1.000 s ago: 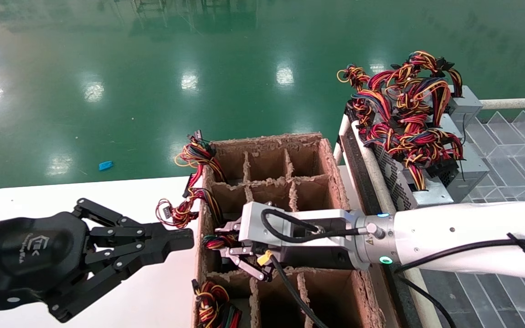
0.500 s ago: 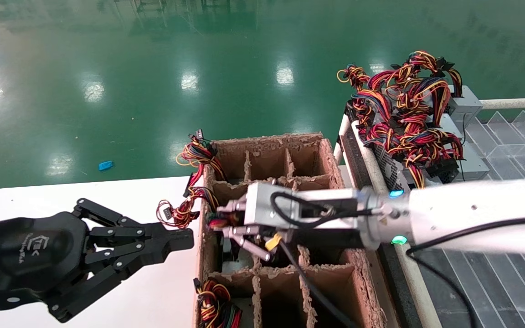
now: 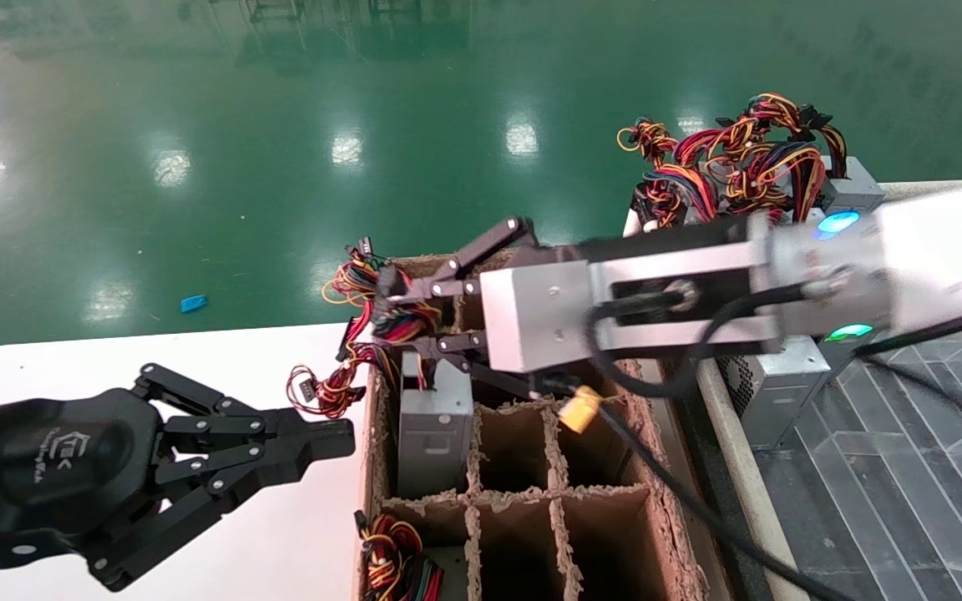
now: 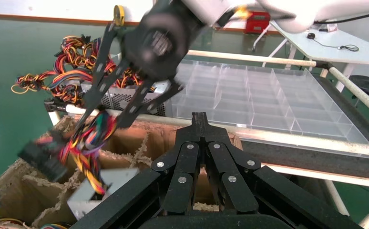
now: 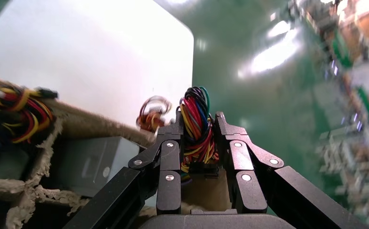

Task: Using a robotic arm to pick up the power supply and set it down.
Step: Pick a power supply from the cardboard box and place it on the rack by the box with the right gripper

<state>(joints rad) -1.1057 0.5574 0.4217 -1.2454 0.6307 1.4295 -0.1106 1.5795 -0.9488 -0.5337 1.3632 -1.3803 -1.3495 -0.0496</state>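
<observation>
- The left black multi-link claw gripper (image 3: 326, 438) sits at the lower left of the head view, over the white tabletop (image 3: 113, 359), its fingers pressed together on nothing; the left wrist view (image 4: 200, 125) shows the tips meeting.
- Just right of it stands the brown cardboard divider box (image 3: 615, 517), its ragged cells filling the lower middle of the head view.
- The grey sheet-metal power supply (image 3: 433, 417) hangs upright, partly raised out of a cell on the box's left side, in the centre of the head view.
- The right black claw gripper (image 3: 414, 321), on a silver-grey wrist block (image 3: 548, 313) with a white forearm (image 3: 949, 242), pinches the supply's bundle of red, yellow, black and blue wires (image 3: 397, 321).
- The right wrist view shows the grip closely: narrow fingers (image 5: 170, 148) clamp either side of the wire bundle (image 5: 198, 124), with the grey casing (image 5: 89, 162) beside them.
- The left wrist view shows the clear plastic divided tray (image 4: 268, 102) beyond the box.
- Upper right in the head view, more grey supplies with tangled wires (image 3: 740, 175) are stacked on a rack.
- Farthest off lies a glossy green floor (image 3: 281, 125), reflecting lights.
</observation>
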